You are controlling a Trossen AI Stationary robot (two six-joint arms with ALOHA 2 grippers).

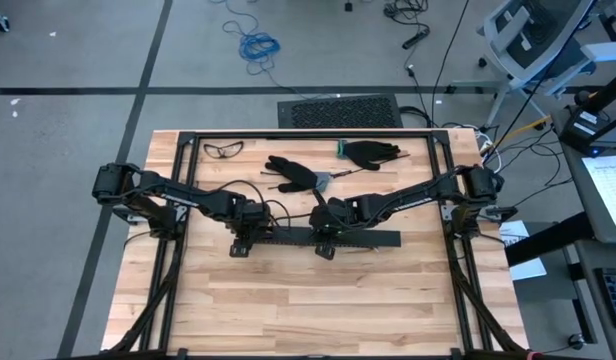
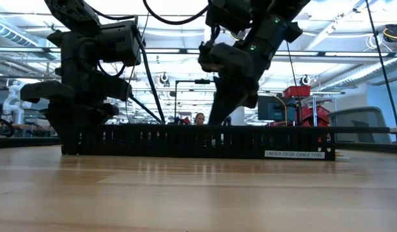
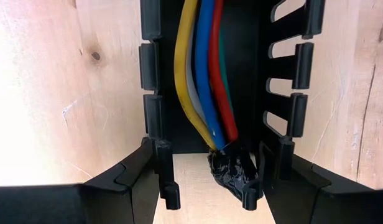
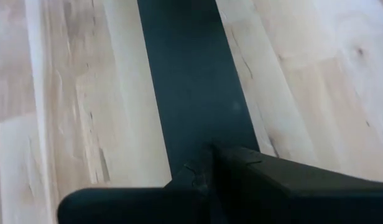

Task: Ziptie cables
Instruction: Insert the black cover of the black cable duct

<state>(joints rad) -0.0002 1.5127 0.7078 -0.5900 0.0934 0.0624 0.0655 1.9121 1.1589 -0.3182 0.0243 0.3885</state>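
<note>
A black slotted strip lies flat on the wooden table's middle. The cables, yellow, blue, red, green and white, lie along its channel, their ends wrapped in black tape. My left gripper points down at the strip's left end, one finger outside each wall. My right gripper is shut and comes down slanting onto the strip's middle. In the right wrist view a separate flat cover lying on the strip shows as a plain dark band. My left gripper pinches the strip's left end between its two fingers, one finger against each slotted wall from outside. The fingers point down and lie across the strip, which rests flat on the table. My right gripper's shut fingertips stand at the strip's top near its middle, slanting down from the right; whether they touch it I cannot tell.
Two black gloves, safety glasses and a small green thing lie behind the strip toward the far edge. A black frame runs around the table's far and side edges. Bare wood lies in front.
</note>
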